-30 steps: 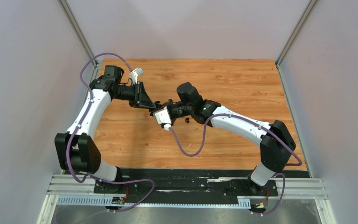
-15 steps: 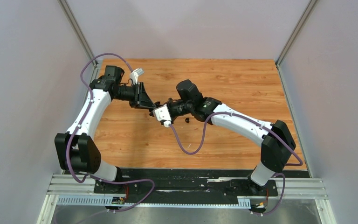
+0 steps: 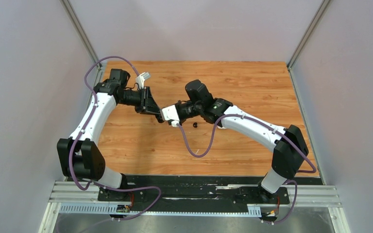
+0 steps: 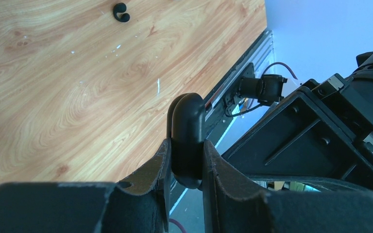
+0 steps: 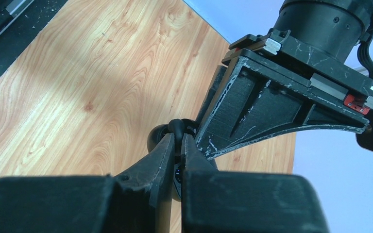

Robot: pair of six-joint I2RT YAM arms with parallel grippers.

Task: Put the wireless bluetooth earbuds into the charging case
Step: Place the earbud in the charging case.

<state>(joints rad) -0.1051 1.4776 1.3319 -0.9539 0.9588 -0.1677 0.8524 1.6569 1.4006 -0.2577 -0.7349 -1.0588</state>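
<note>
My left gripper (image 3: pixel 157 110) is shut on a black rounded charging case (image 4: pixel 188 138) and holds it above the wooden table, as its wrist view (image 4: pixel 187 148) shows. My right gripper (image 3: pixel 163 115) meets it tip to tip. In its wrist view (image 5: pixel 177 138) it is shut on a small black earbud (image 5: pixel 177 126), which sits right at the case (image 5: pixel 158 138). I cannot tell how deep the earbud sits. A second black earbud (image 3: pixel 194 125) lies loose on the table, also in the left wrist view (image 4: pixel 121 12). No white earbuds are in view.
The wooden table (image 3: pixel 252 87) is walled by grey panels left, right and behind. The left gripper's body (image 5: pixel 281 107) fills the right wrist view close ahead. A purple cable (image 3: pixel 194 148) hangs from the right wrist over the table.
My right gripper has hardly moved, but its jaws have closed a little further at the left gripper's tip. The left arm has hardly moved. The loose earbud has stayed put.
</note>
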